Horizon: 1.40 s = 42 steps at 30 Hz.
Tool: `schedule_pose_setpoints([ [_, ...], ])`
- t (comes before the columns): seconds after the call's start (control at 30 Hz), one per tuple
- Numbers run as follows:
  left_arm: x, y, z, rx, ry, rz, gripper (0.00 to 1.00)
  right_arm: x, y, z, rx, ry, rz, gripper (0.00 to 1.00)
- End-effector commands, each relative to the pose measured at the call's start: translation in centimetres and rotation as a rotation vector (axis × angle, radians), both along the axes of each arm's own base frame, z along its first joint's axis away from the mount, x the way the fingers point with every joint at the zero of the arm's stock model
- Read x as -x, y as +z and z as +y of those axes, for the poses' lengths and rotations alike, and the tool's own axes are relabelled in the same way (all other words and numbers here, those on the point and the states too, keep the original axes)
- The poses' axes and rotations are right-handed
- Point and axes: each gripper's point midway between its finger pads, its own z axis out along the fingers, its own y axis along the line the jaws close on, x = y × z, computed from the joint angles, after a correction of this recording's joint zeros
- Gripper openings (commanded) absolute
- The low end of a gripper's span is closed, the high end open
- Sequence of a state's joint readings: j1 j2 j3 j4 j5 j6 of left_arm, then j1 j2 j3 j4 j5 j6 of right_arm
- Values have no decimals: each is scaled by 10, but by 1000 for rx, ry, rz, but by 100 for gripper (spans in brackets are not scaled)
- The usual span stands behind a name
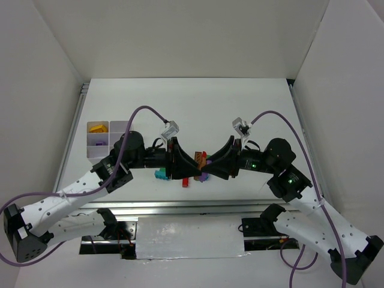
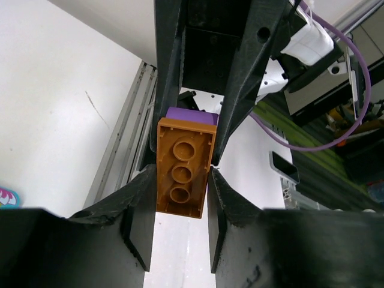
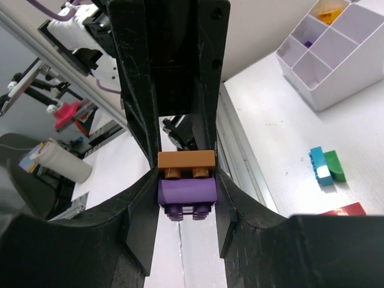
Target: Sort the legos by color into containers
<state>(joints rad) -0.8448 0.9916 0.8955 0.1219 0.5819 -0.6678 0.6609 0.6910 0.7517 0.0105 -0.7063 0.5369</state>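
Note:
Above the table's middle my two grippers meet tip to tip over a joined pair of legos. In the left wrist view my left gripper is shut on an orange brick, its hollow underside toward the camera, with a purple brick stuck behind it. My right gripper is shut on that purple brick, and the orange brick sits plugged onto its far side. From above, the pair shows between the left gripper and the right gripper. The containers stand at the left.
Loose legos lie under the grippers: teal, red, purple. The right wrist view shows teal, green and red ones, and a yellow one and a purple one in the tray.

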Motion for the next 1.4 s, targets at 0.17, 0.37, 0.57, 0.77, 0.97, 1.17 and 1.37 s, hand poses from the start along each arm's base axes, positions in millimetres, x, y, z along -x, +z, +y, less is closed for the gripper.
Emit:
schedule_pose_setpoints([
  [0.17, 10, 24, 1, 83, -66, -98, 12, 10, 23, 2, -40, 65, -40, 0],
  [0.37, 7, 21, -1, 64, -58, -89, 0, 9, 24, 2, -32, 61, -46, 2],
  [0.57, 3, 25, 1, 65, -24, -96, 0, 17, 24, 1, -37, 99, -67, 28],
  [0.77, -1, 26, 3, 69, 9, -84, 0, 20, 24, -1, -42, 101, -80, 61],
  [0.97, -3, 29, 6, 70, 37, -80, 0, 18, 21, -6, -42, 61, -89, 68],
  [1.17, -1, 32, 7, 80, 32, -75, 0, 20, 23, -7, -55, 64, -96, 27],
  [1.37, 3, 35, 7, 96, 12, -78, 0, 20, 23, -6, -65, 71, -105, 0],
])
